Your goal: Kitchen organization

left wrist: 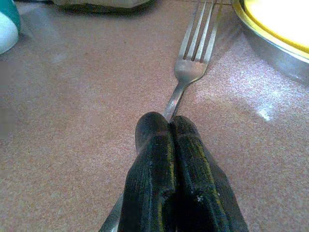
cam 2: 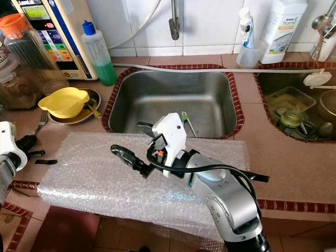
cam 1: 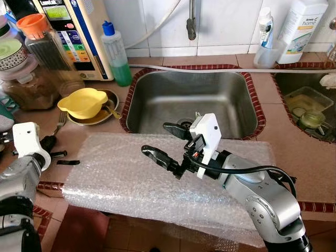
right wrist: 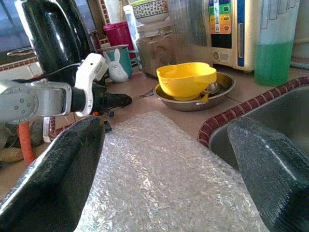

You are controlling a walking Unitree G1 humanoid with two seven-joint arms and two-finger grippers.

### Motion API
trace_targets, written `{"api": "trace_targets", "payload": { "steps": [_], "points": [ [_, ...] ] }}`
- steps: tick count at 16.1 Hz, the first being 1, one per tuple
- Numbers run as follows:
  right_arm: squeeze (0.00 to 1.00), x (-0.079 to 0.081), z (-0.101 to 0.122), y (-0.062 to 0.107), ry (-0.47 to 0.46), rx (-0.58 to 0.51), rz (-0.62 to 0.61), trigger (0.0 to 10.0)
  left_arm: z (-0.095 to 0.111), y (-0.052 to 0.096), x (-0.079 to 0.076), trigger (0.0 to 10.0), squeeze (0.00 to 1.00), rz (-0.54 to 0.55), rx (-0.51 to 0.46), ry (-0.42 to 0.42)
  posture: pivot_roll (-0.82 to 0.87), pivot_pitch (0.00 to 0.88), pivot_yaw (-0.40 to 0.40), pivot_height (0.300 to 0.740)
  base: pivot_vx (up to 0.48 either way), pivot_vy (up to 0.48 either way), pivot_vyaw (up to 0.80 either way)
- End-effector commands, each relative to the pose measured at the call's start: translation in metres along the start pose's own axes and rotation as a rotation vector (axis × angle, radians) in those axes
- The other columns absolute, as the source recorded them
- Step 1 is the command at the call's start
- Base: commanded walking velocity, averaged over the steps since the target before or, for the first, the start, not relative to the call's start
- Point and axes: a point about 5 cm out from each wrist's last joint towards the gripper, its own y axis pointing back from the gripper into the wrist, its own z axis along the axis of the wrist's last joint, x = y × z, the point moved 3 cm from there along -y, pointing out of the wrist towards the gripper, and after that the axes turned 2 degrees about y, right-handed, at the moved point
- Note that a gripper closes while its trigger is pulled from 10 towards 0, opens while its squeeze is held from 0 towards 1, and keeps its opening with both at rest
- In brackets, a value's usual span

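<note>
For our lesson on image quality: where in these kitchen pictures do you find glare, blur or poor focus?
Left eye view: the bubble wrap glints in patches; the left gripper and the fork near it are soft. Left wrist view: the left gripper, shut on the fork, is soft and close; the yellow bowl is washed out by glare. Right wrist view: the right gripper's fingers are large, dark and blurred, while the counter behind is clear.
</note>
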Motion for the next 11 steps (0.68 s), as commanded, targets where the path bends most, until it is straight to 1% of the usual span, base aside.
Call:
{"api": "trace_targets", "payload": {
  "steps": [1,5,7,9,11],
  "points": [
    [0.45,0.0,0.004,-0.002,0.012,-0.011,0.015,10.0,-0.028,0.006,0.007,0.0,0.0,0.042,0.09,0.007,-0.22,0.138,0.112,0.74,0.0,0.0,0.0],
    [0.45,-0.002,0.004,-0.003,0.019,-0.014,0.015,10.0,-0.018,0.01,0.019,0.0,0.0,0.134,0.01,-0.004,-0.21,0.134,0.111,0.74,0.0,0.0,0.0],
    [0.45,-0.002,0.004,-0.004,0.021,-0.015,0.016,10.0,-0.015,0.012,0.023,0.0,0.0,0.157,-0.015,-0.006,-0.21,0.129,0.108,0.74,0.0,0.0,0.0],
    [0.45,-0.003,0.004,-0.004,0.024,-0.014,0.019,10.0,-0.005,0.013,0.022,0.0,0.0,0.165,-0.069,-0.005,-0.21,0.127,0.106,0.74,0.0,0.0,0.0],
    [0.45,-0.006,0.003,-0.004,0.029,-0.014,0.012,10.0,0.013,0.014,0.011,0.0,0.0,0.138,-0.166,0.014,-0.21,0.126,0.105,0.74,0.0,0.0,0.0]
  ]
}}
